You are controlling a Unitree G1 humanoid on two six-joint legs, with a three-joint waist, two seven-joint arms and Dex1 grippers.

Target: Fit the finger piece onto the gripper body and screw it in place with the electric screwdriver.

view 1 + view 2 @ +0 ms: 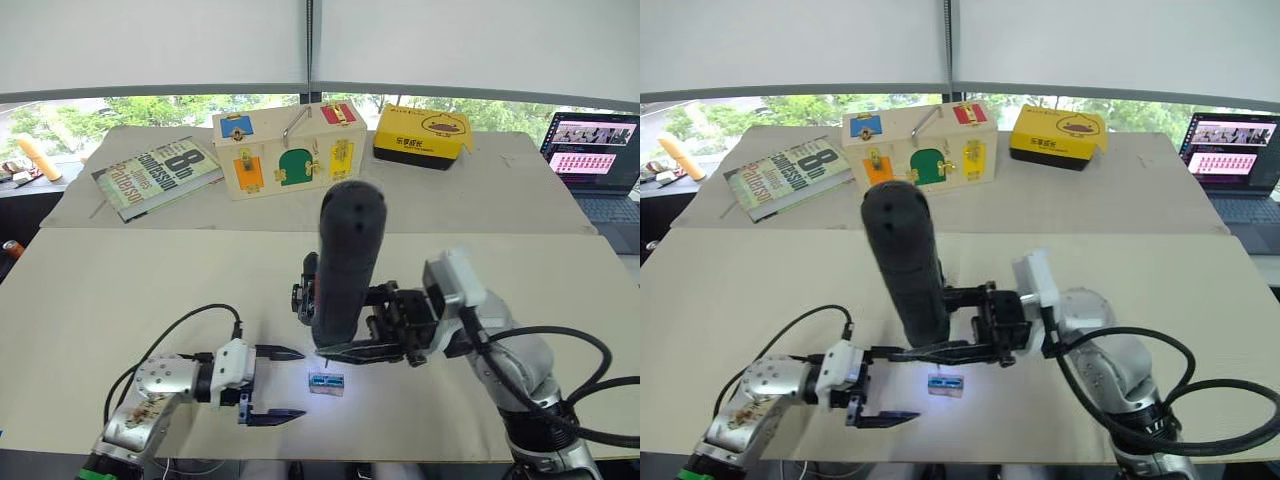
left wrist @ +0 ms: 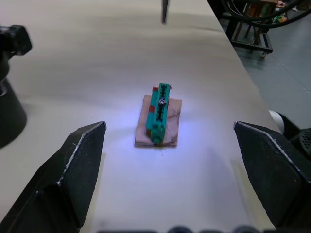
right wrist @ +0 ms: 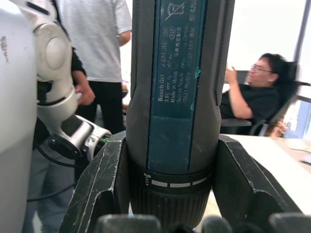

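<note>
Behind the upright electric screwdriver (image 1: 345,265), gripper body (image 1: 306,292), book (image 1: 157,175), latch box (image 1: 288,148).

One electric screwdriver (image 1: 347,262), one book (image 1: 157,176), one laptop (image 1: 598,155), two pincers.

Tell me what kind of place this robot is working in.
Likely an office or lab used for robot trials: a paper-covered table by a window, an open laptop on the far table, and people seated and standing nearby.
</note>
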